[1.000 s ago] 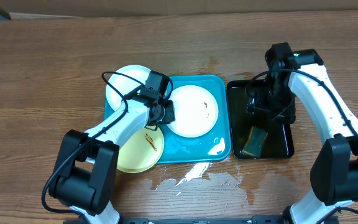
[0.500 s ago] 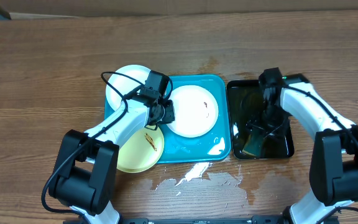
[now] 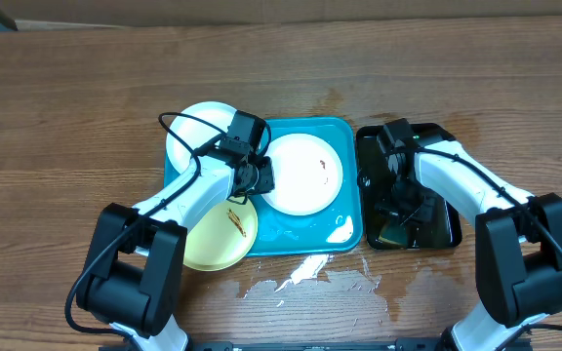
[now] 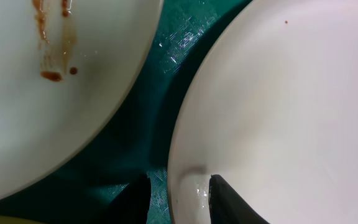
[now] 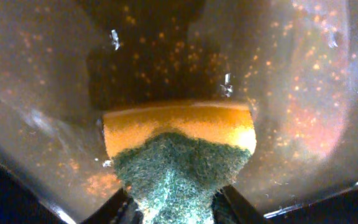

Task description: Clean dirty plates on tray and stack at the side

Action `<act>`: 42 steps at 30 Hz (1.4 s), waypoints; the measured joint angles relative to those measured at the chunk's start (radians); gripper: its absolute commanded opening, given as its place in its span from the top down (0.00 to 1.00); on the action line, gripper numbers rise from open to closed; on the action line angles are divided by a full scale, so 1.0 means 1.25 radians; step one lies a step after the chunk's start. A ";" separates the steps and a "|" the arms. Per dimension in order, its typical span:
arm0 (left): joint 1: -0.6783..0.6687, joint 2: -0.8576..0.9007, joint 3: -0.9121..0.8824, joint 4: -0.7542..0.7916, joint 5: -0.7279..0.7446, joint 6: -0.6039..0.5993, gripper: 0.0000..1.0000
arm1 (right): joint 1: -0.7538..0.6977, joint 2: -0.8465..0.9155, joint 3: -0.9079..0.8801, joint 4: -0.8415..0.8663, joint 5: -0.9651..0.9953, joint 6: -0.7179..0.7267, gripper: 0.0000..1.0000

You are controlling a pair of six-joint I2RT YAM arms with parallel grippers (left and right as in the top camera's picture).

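Observation:
A white plate (image 3: 302,174) with a small brown smear lies in the turquoise tray (image 3: 296,237). My left gripper (image 3: 258,176) is at its left rim. In the left wrist view the gripper (image 4: 178,190) is open astride that plate's (image 4: 278,106) rim, one finger inside the plate, the other over the tray (image 4: 148,118), and another pale plate (image 4: 48,93) with brown smears lies to the left. A second white plate (image 3: 195,132) and a yellow-green plate (image 3: 213,239) overlap the tray's left side. My right gripper (image 3: 401,209) (image 5: 176,205) is shut on a yellow-and-green sponge (image 5: 179,134) (image 3: 396,232).
The sponge sits in a black tray (image 3: 442,232) holding wet film, just right of the turquoise tray. A puddle of spilled liquid (image 3: 305,275) lies on the wooden table in front of the trays. A cable (image 3: 179,119) loops over the upper left plate.
My right gripper has dropped from the black tray's far side toward its near left and closed on the sponge. The left arm has stayed put; its jaws have widened slightly.

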 measured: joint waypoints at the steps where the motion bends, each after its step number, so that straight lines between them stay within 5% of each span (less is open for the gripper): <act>1: 0.000 0.000 0.000 0.000 0.000 0.000 0.66 | 0.000 0.000 0.000 0.004 0.003 0.002 0.68; 10: 0.000 0.000 0.000 0.000 0.000 0.000 0.66 | 0.000 0.000 -0.002 0.157 0.042 -0.042 0.68; 15: 0.000 0.000 0.000 0.000 0.000 0.000 0.62 | 0.000 0.000 -0.002 0.208 0.048 -0.093 0.59; 25: 0.000 0.000 0.000 0.000 0.000 -0.003 0.52 | 0.000 0.000 0.063 0.113 0.049 -0.135 0.47; 31: 0.000 0.000 0.000 0.026 0.000 -0.004 0.75 | 0.000 0.000 0.109 0.049 0.054 -0.141 0.42; 35: 0.000 0.000 0.000 0.033 0.000 -0.003 0.78 | 0.000 0.000 0.109 0.018 0.054 -0.143 0.30; 42: 0.000 0.000 0.000 0.033 0.000 -0.003 0.85 | 0.000 0.000 0.103 0.009 0.015 -0.140 0.29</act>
